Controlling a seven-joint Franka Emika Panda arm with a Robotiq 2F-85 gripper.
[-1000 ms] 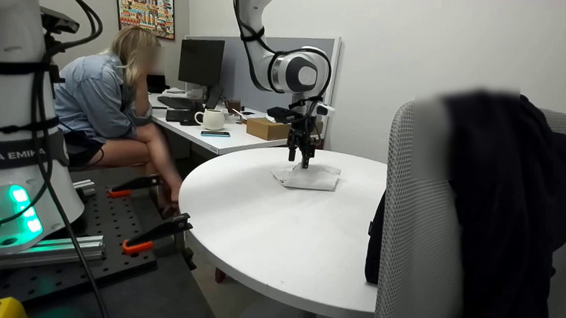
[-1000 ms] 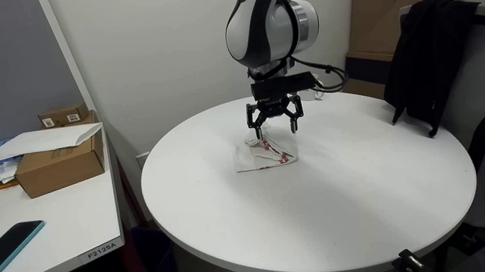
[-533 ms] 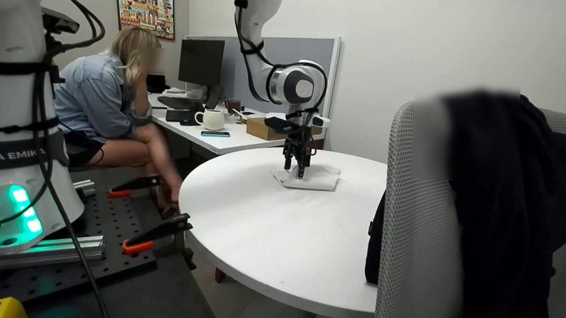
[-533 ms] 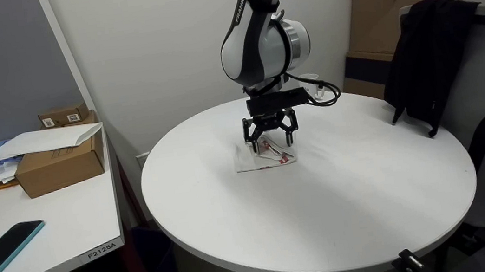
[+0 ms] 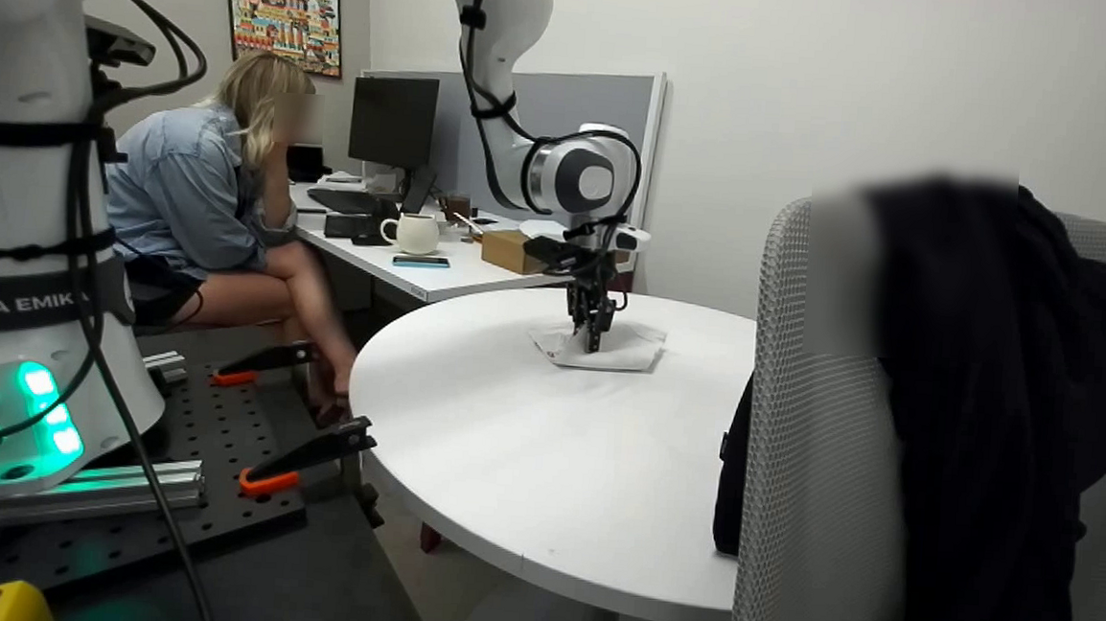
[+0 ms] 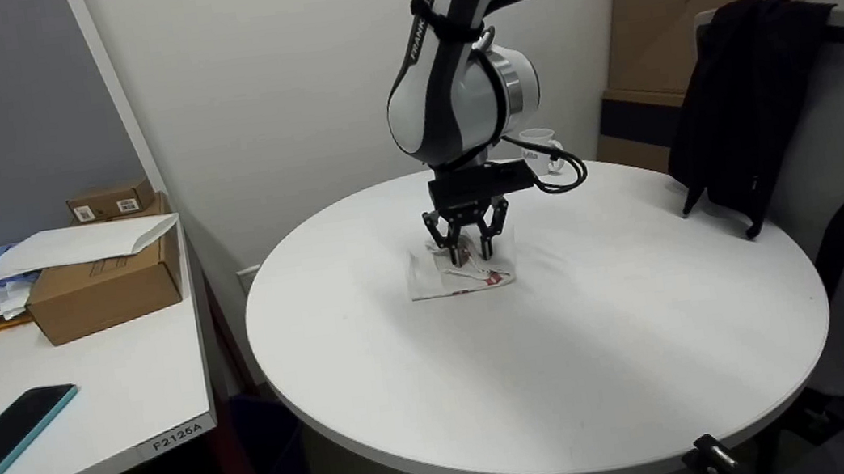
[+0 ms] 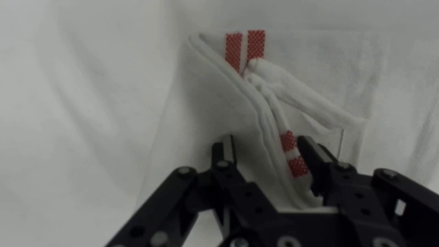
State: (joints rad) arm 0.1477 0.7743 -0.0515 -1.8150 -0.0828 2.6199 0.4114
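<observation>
A folded white cloth with red checked stripes (image 7: 219,96) lies on the round white table (image 6: 567,348). It shows in both exterior views, the cloth (image 5: 622,355) partly behind the fingers and the cloth (image 6: 426,281) below them. My gripper (image 7: 264,140) points down over its middle, jaws apart at a partial width. A layered fold edge and a red stripe run between the two black fingers. The fingertips (image 6: 457,259) are at or very near the cloth; whether they touch it I cannot tell. Nothing looks pinched.
A white mug (image 6: 539,150) stands at the table's back edge. Beside the table is a chair with a dark jacket (image 6: 749,88). A desk holds cardboard boxes (image 6: 111,290) and a phone (image 6: 4,439). A person (image 5: 191,183) sits at that desk.
The gripper has come down from above the cloth to its surface. Over the last half second its fingers have drawn closer together. The cloth lies where it was.
</observation>
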